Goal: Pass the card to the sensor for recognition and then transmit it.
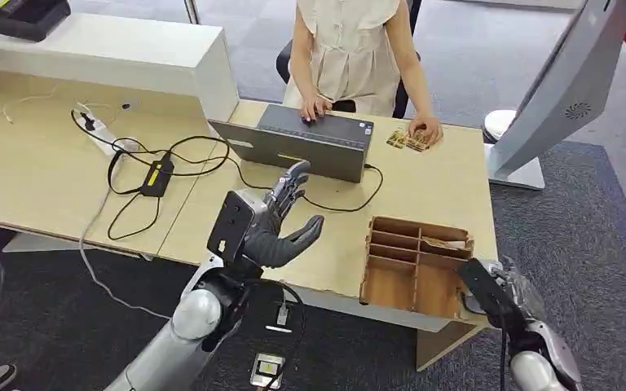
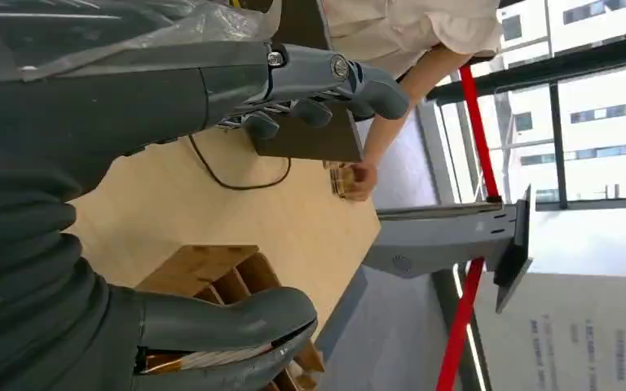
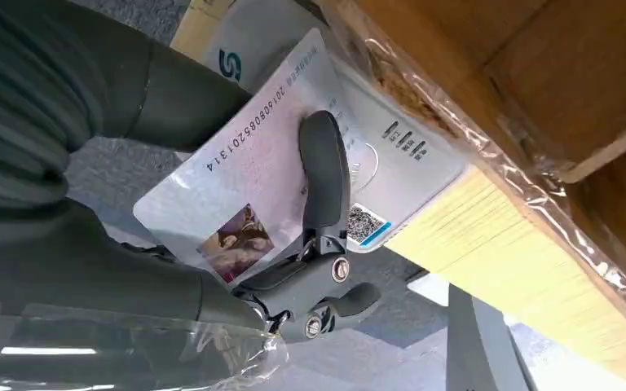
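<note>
The light wooden worktop (image 1: 424, 191) fills the middle of the head view. Behind it, at the top centre, a person (image 1: 350, 49) in a cream top sits with one hand on a grey laptop (image 1: 310, 145) and the other on some small cards (image 1: 407, 140) at the far edge. A white raised counter (image 1: 130, 57) runs along the upper left, with a black device (image 1: 26, 16) on it. At the upper right a grey stand (image 1: 554, 90) leans over the carpet. Black and white cables (image 1: 155, 175) sprawl across the left part of the worktop, and one black lead loops from the laptop toward the centre. A wooden divided box (image 1: 416, 261) sits at the lower right, near the front edge, with a card-like thing in one rear slot.

The left hand (image 1: 281, 224) is raised above the front of the worktop, just before the laptop, fingers spread wide and holding nothing; the left wrist view shows the same spread, with the box beyond the thumb.

The right hand (image 1: 501, 293) is at the lower right corner, just off the box's near corner and below the worktop edge. The head view does not show what it carries. The right wrist view does: the card (image 3: 244, 187), printed with a number and a small photo, lies flat against the hand (image 3: 212, 269), pinned by one dark finger (image 3: 324, 183) laid across its face. Just behind the card is a white panel (image 3: 391, 155) with a small square code, under the wooden edge.
</note>
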Controlling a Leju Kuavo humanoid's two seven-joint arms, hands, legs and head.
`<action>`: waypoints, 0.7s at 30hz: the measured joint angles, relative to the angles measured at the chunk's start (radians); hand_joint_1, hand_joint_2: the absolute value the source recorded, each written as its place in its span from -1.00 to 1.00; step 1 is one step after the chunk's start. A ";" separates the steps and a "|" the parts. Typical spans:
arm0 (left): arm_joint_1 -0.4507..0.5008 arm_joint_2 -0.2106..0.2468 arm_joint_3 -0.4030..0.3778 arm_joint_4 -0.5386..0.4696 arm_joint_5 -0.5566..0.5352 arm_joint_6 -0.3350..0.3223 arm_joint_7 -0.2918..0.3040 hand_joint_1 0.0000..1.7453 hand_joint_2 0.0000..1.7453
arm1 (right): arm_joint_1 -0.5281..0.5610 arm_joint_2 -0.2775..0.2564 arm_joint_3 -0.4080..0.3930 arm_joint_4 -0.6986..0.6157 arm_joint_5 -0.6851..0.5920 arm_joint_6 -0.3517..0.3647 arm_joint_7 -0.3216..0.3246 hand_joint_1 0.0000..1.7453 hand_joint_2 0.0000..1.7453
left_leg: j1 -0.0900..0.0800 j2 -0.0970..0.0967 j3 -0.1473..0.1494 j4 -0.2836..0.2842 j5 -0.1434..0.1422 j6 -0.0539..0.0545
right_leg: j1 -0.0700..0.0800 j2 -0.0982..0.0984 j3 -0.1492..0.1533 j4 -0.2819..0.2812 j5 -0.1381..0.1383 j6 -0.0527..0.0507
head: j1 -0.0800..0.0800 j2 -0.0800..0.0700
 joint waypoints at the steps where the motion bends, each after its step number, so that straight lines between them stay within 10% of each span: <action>1: 0.000 0.000 0.000 0.000 0.000 -0.001 0.000 -1.00 1.00 | 0.000 0.000 0.000 0.001 0.000 0.000 0.000 1.00 1.00 | 0.000 0.000 0.000 0.000 0.000 0.000 | 0.000 0.000 0.000 0.000 0.000 0.000 | 0.000 0.000; 21: 0.003 0.000 0.000 0.000 -0.017 -0.013 0.004 -1.00 1.00 | 0.000 -0.001 0.005 -0.008 0.003 -0.077 0.000 1.00 1.00 | 0.000 0.000 0.000 0.000 0.000 0.000 | 0.000 0.000 0.001 0.000 0.000 0.000 | 0.000 0.000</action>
